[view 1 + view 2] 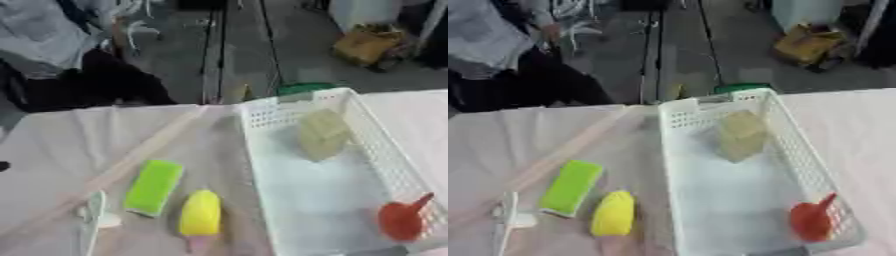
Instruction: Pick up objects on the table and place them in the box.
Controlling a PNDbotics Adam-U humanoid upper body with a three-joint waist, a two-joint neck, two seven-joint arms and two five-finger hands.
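Observation:
A white perforated box (262, 115) stands on the right half of the table. Inside it lie a pale beige block (322, 134) toward the far end and a red scoop-shaped thing (402, 219) at the near right corner. On the cloth left of the box lie a bright green oblong block (153, 187), a yellow rounded object with a pinkish end (200, 214), and a white flat utensil-like piece (93, 222) at the lower left. Neither of my hands shows in either view.
A pale cloth (79, 140) with creases covers the table. A person in dark trousers sits beyond the far left edge. A green object (302, 88) sits just behind the box, and a yellow-brown bag (366, 46) lies on the floor.

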